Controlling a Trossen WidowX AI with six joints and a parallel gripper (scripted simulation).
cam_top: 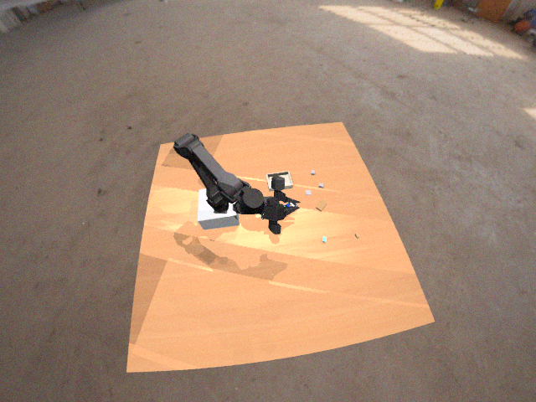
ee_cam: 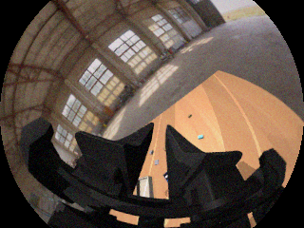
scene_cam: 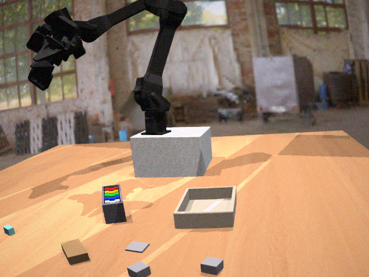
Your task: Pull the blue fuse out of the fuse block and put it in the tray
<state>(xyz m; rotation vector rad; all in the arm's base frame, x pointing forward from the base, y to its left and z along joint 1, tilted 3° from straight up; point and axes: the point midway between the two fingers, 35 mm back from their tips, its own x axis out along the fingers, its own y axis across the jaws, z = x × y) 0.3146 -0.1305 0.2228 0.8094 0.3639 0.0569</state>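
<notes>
blue fuse waits in its slot, end effector narrow and unladen

blue plastic, by the look of it, the fuse is seated in the fuse block, between the green fuse and the white fuse. the end effector is well above the bench, its fingers drawn close but a narrow gap left between the tips, with nothing held there.

i expect the fuse to be light and stiff, smooth enough to slip under a shallow pinch, and snug in its slot. breakage seems a smaller worry than twisting it. the exposed top is the part to take, pinched squarely at its middle; with neighbours so close along the row, the tips had best come at its two narrow ends, if the rim allows.

its coloured top lies level and runs across the block, at right angles to the block's long side, which points roughly towards the exterior camera. the lower body is hidden, so i cannot tell whether the fuse is longer upright or crosswise. the pull should go straight up, since any lean could rub green or white. the tray sits beside the block, a little apart, and has yet to receive the fuse.
</notes>
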